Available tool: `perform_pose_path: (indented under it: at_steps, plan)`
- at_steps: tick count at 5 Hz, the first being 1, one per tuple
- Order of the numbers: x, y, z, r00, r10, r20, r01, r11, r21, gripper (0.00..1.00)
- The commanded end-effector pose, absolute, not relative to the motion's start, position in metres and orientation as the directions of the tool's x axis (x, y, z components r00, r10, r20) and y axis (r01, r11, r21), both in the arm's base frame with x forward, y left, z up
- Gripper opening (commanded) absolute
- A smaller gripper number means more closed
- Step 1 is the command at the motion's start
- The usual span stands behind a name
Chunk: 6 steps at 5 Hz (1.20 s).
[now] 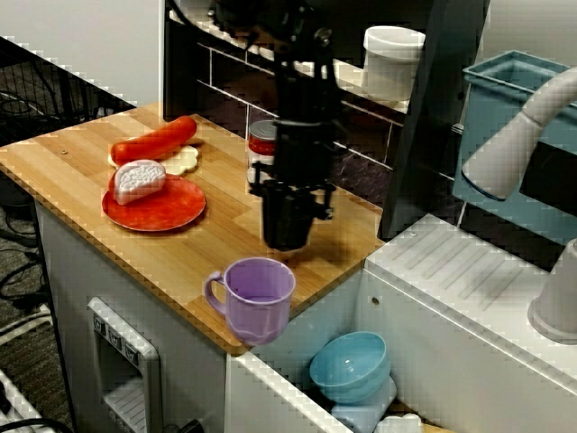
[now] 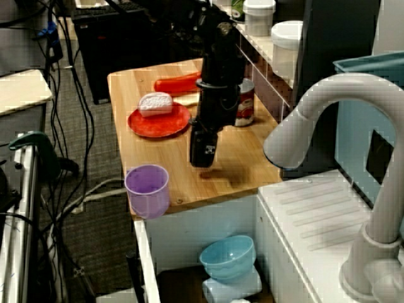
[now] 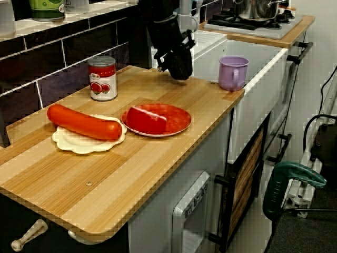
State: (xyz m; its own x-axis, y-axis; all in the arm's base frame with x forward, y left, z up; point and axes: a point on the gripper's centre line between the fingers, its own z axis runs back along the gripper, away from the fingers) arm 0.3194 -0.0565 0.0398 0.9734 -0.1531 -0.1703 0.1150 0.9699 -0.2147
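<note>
My black gripper (image 1: 287, 236) (image 2: 203, 158) (image 3: 180, 71) points down just above the wooden counter (image 1: 216, 239). Its fingers appear pressed together with nothing between them. A purple mug (image 1: 257, 298) (image 2: 147, 189) (image 3: 233, 73) stands near the counter's corner, a short way in front of the gripper. A red-labelled tomato can (image 1: 261, 149) (image 3: 102, 78) stands just behind the gripper by the tiled wall. Farther left, a red plate (image 1: 171, 215) (image 3: 176, 120) carries a white-and-red wedge (image 1: 138, 180). Beside it a red sausage (image 1: 153, 140) (image 3: 84, 122) lies on a cream scalloped plate (image 3: 79, 143).
A sink to the right of the counter holds a blue bowl (image 1: 350, 365) (image 2: 227, 257). A grey faucet (image 2: 328, 120) arches over a ridged white drainboard (image 1: 469, 289). A white tub (image 1: 392, 59) sits on the back ledge. A blue bin (image 1: 505, 99) hangs at far right.
</note>
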Motion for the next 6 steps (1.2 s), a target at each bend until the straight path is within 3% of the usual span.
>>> perform_pose_path:
  at_steps: [1,2,3,6]
  plan:
    - [0.312,-0.024,0.085,0.992,-0.123,-0.037,0.116,0.983,-0.144,1.00]
    - [0.304,-0.011,0.096,0.996,-0.086,0.022,0.088,0.989,-0.116,1.00]
    - [0.293,0.006,0.094,0.989,-0.004,0.145,0.015,0.997,-0.073,1.00]
    - [0.290,0.020,0.061,0.925,0.164,0.343,-0.162,0.986,-0.036,1.00]
